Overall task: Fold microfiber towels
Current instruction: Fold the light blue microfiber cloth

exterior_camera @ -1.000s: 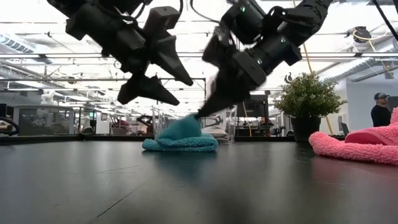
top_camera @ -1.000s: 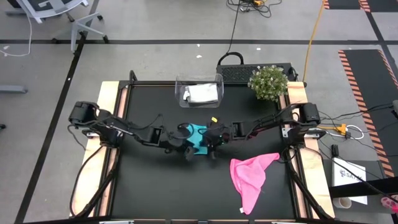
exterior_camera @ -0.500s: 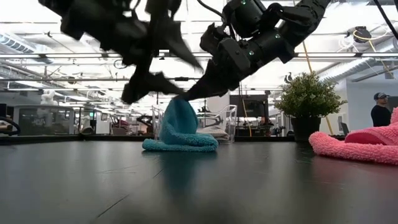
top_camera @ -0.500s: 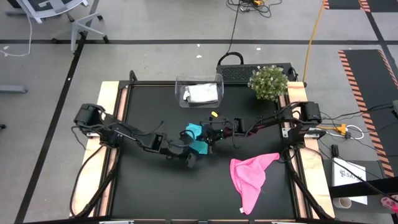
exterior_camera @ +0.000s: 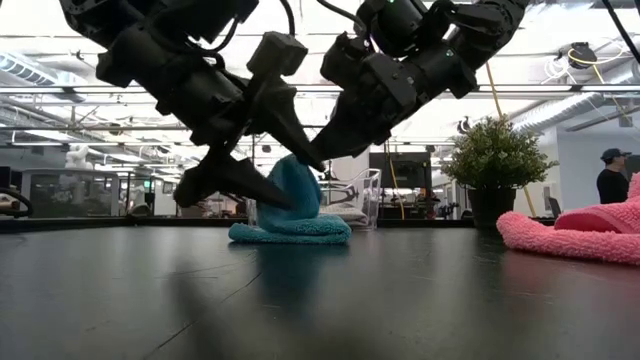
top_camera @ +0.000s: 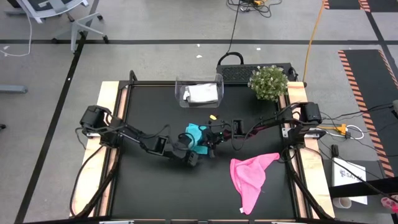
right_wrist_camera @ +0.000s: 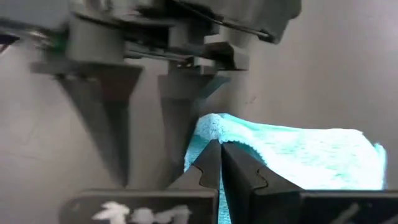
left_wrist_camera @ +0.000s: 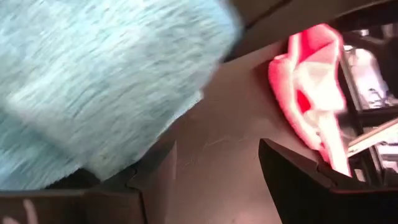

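The teal towel [top_camera: 195,134] lies bunched at the table's middle, one part pulled up into a peak [exterior_camera: 297,185] and its base [exterior_camera: 290,232] resting on the table. My right gripper [top_camera: 206,142] is shut on that peak. My left gripper [top_camera: 191,157] is open just on the near-left side of the towel, with its fingers close around the peak in the low view [exterior_camera: 308,188]. The pink towel [top_camera: 252,177] lies crumpled at the near right. The grey-white towel [top_camera: 202,93] lies in the clear bin [top_camera: 199,79]. My right gripper pinches the teal towel's raised edge [right_wrist_camera: 211,127] between its two fingertips, which slant down from the table's right side. The pinched part is lifted into a peak and the rest lies on the table. My left gripper: one finger [left_wrist_camera: 149,180] is beside the teal cloth, and I cannot tell whether it touches.
The clear bin stands at the far middle of the table. A potted plant [top_camera: 268,82] stands at the far right corner. Bare black table [top_camera: 155,193] lies near and to the left. A person [exterior_camera: 610,175] stands in the room beyond.
My right gripper has gone up and a little toward the far left with the teal towel's edge, drawing it into a tall peak while the base stays on the table. My left gripper, open throughout, has come down toward the towel.
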You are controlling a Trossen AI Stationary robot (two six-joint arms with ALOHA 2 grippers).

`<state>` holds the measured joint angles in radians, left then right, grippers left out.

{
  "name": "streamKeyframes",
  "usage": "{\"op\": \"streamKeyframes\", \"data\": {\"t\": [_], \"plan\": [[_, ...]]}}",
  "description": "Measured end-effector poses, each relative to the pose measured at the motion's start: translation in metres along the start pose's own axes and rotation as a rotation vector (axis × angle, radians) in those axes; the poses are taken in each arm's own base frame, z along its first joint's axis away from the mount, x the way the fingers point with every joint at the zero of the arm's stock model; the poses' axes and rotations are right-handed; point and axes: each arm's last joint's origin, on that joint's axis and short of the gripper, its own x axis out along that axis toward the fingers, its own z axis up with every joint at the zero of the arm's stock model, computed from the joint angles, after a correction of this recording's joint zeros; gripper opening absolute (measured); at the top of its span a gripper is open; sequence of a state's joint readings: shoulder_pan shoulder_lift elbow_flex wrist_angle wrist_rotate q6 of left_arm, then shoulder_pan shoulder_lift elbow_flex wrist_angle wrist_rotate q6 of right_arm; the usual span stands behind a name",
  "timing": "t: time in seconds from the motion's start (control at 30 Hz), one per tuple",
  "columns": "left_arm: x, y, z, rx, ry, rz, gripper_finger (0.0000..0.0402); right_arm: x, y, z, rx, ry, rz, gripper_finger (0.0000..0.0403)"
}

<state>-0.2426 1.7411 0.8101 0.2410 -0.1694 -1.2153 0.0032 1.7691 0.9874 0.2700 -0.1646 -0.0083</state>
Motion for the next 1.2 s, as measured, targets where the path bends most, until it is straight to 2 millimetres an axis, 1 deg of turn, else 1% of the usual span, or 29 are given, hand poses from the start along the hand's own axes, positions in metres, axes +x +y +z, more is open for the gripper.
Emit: {"op": "streamKeyframes", "data": {"t": [0.2, 0.33, 0.43, 0.63, 0.73, 0.87, 0.97, 1.07, 1.2], "plan": [[-0.003, 0.012, -0.014, -0.063, 0.057, 0.158, 0.0232, -0.002, 0.003, 0.0, 0.022, 0.01, 0.079, 0.0], [-0.004, 0.012, -0.018, -0.109, -0.011, 0.185, 0.0232, -0.006, 0.004, -0.004, 0.023, 0.069, 0.103, 0.0], [-0.008, 0.007, -0.016, -0.107, -0.064, 0.151, 0.0232, -0.006, 0.004, -0.005, -0.006, 0.083, 0.101, 0.0], [-0.016, -0.022, -0.008, -0.058, -0.085, -0.099, 0.0232, -0.007, -0.002, -0.004, -0.04, 0.067, 0.068, 0.0], [-0.015, -0.021, -0.01, -0.05, -0.077, -0.097, 0.0232, -0.007, -0.005, -0.001, -0.044, 0.044, 0.056, 0.0], [-0.014, -0.015, -0.011, -0.045, -0.101, -0.028, 0.0231, -0.008, -0.006, 0.001, -0.047, 0.026, 0.053, 0.0], [-0.02, -0.014, -0.009, 0.025, -0.139, 0.023, 0.0217, -0.008, -0.005, 0.0, -0.044, 0.033, 0.054, 0.0], [-0.027, -0.022, -0.001, 0.111, -0.156, 0.081, 0.019, -0.008, -0.005, -0.001, -0.042, 0.041, 0.056, 0.0], [-0.031, -0.037, 0.01, 0.244, -0.16, 0.148, 0.0156, -0.008, -0.004, 0.0, -0.043, 0.04, 0.059, 0.0]]}}
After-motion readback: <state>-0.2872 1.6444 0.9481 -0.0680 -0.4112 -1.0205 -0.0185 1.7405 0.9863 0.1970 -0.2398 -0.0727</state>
